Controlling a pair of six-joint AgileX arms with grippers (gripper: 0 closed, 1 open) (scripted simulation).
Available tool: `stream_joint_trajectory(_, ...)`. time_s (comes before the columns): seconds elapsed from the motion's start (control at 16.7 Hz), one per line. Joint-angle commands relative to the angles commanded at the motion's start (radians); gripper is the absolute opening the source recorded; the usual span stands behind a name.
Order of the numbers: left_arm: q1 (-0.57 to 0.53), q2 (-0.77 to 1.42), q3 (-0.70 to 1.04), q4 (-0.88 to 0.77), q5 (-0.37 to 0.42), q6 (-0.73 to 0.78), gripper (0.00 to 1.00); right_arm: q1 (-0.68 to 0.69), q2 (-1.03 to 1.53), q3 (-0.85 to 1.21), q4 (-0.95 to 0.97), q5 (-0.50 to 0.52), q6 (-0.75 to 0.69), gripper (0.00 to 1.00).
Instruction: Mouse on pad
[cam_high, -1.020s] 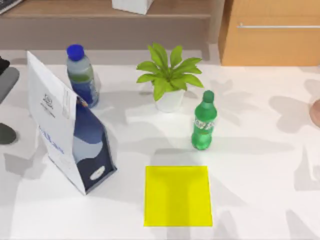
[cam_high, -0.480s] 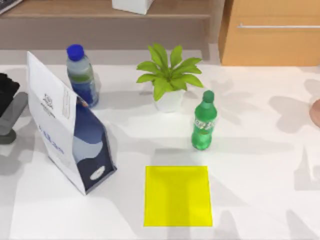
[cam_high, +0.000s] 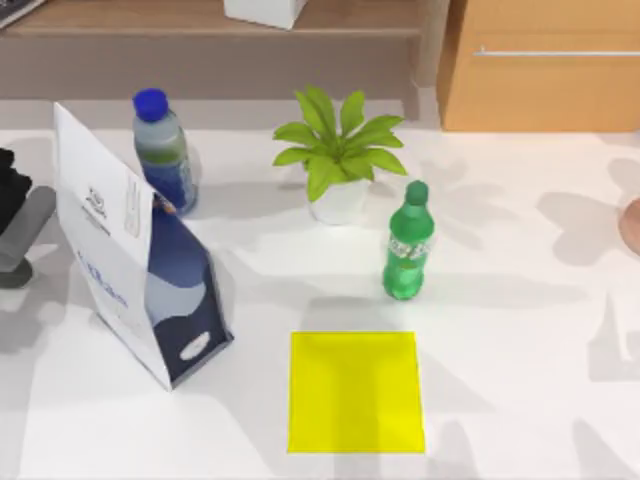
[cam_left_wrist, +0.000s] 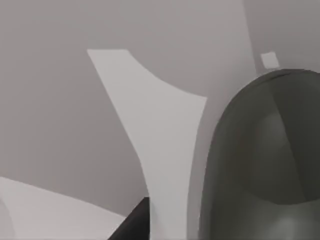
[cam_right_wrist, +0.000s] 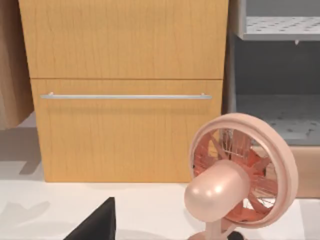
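Note:
The mouse (cam_high: 10, 274) is a dark grey oval at the table's far left edge, partly cut off by the picture's border. In the left wrist view the mouse (cam_left_wrist: 265, 160) looms large and close. My left gripper (cam_high: 22, 232), with its lighter grey bar, hangs just behind and above the mouse. The pad (cam_high: 355, 392) is a flat yellow square at the front middle of the table, bare and far to the right of the mouse. A black part of my right gripper (cam_right_wrist: 95, 224) shows in the right wrist view, facing a pink fan.
A white and blue bag (cam_high: 140, 265) stands between the mouse and the pad. Behind are a blue-capped bottle (cam_high: 160, 150), a potted plant (cam_high: 338, 165) and a green bottle (cam_high: 407, 250). A pink fan (cam_right_wrist: 235, 180) stands at the right edge, before a wooden cabinet (cam_right_wrist: 125, 90).
My left gripper has come in from the left edge and moved toward the front, closing on the mouse and now partly covering it. Nothing else has moved.

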Motion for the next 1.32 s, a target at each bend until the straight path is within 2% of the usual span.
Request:
stream_joint_trajectory(0.42,0.0,0.0,0.0,0.0,0.0,0.0,0.02,0.0,0.0,0.0,0.0,0.0,0.0,1.0)
stream_joint_trajectory(0.9,0.0,0.0,0.0,0.0,0.0,0.0,0.0,0.0,0.0,0.0,0.0,0.0,0.0,1.0)
stream_joint_trajectory(1.14,-0.004,-0.055,0.037,-0.078,-0.014,-0.015,0.0,0.0,0.0,0.0,0.0,0.0,0.0,1.0)
stream_joint_trajectory(1.32,-0.005,-0.079,0.114,-0.209,-0.014,-0.011,0.0,0.0,0.0,0.0,0.0,0.0,0.0,1.0)
